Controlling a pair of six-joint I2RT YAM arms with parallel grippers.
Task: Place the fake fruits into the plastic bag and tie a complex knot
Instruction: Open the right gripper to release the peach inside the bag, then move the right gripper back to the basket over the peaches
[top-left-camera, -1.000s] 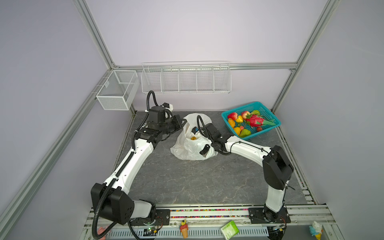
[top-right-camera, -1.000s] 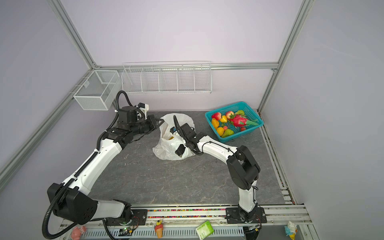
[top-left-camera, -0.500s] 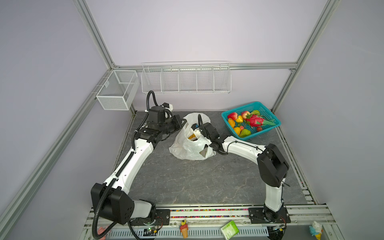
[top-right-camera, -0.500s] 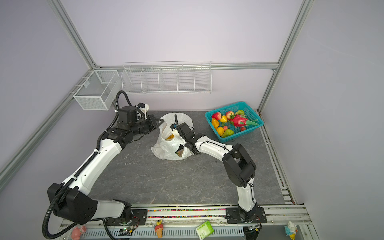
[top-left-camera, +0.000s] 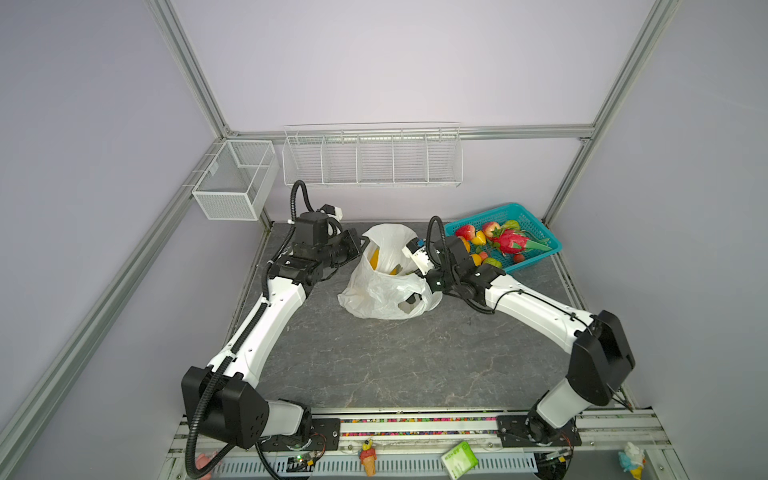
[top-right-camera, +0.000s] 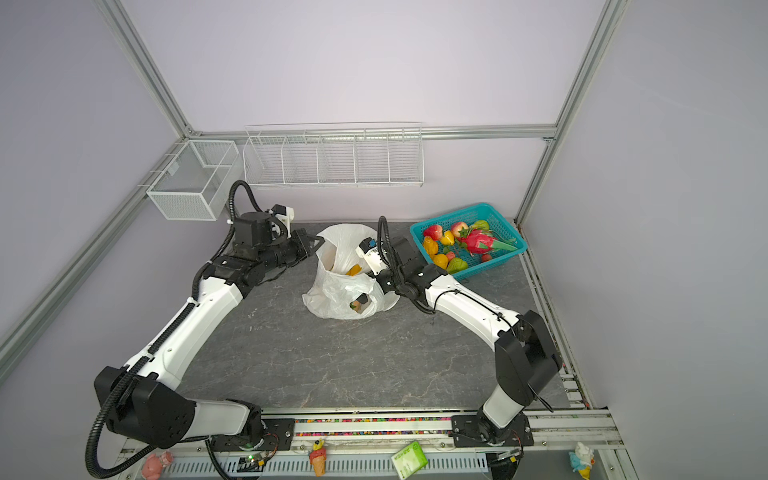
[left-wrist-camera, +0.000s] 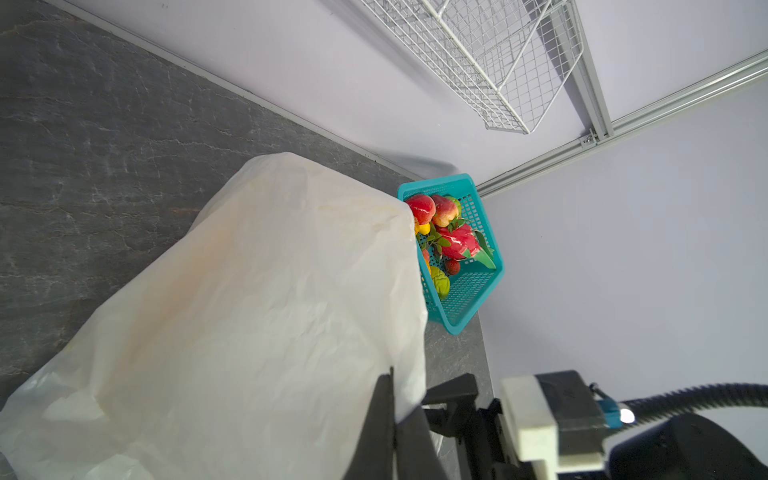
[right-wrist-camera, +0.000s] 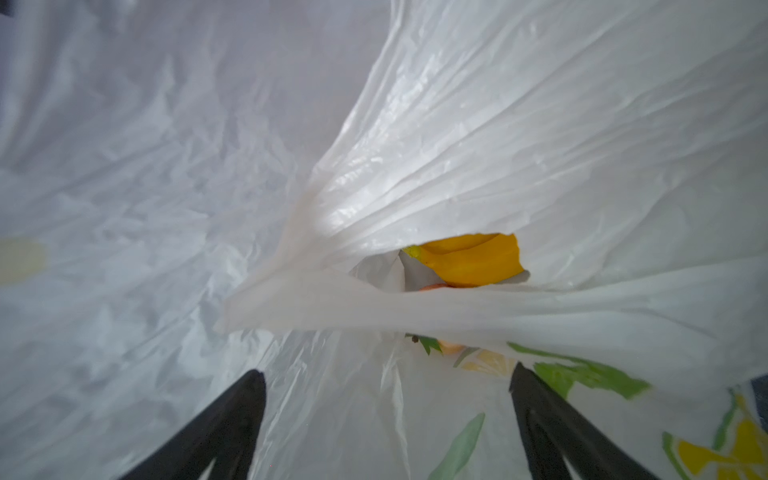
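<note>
The plastic bag (top-left-camera: 382, 291) (top-right-camera: 336, 291) stands at the back middle of the table with its mouth open; no knot is in view. My left gripper (top-left-camera: 363, 241) (left-wrist-camera: 392, 399) is shut on the bag's rim and holds it up. My right gripper (right-wrist-camera: 386, 374) is open inside the bag, with only film between its fingers; in both top views the bag hides only part of it. A yellow banana bunch (top-left-camera: 374, 259) (right-wrist-camera: 469, 262) lies in the bag. The other fake fruits, among them a pink dragon fruit (top-left-camera: 513, 243) (left-wrist-camera: 459, 243), lie in the teal basket (top-left-camera: 536, 259).
White wire racks (top-left-camera: 372, 156) hang on the back wall and a wire box (top-left-camera: 235, 180) on the left frame. Ice-cream figurines (top-left-camera: 368, 457) and a green box (top-left-camera: 459, 459) lie on the front rail. The basket stands close behind my right arm.
My right arm has shifted at the bag, its elbow swinging out to the right, and its jaws have spread wider. The left arm and the bag's rim have held still.
</note>
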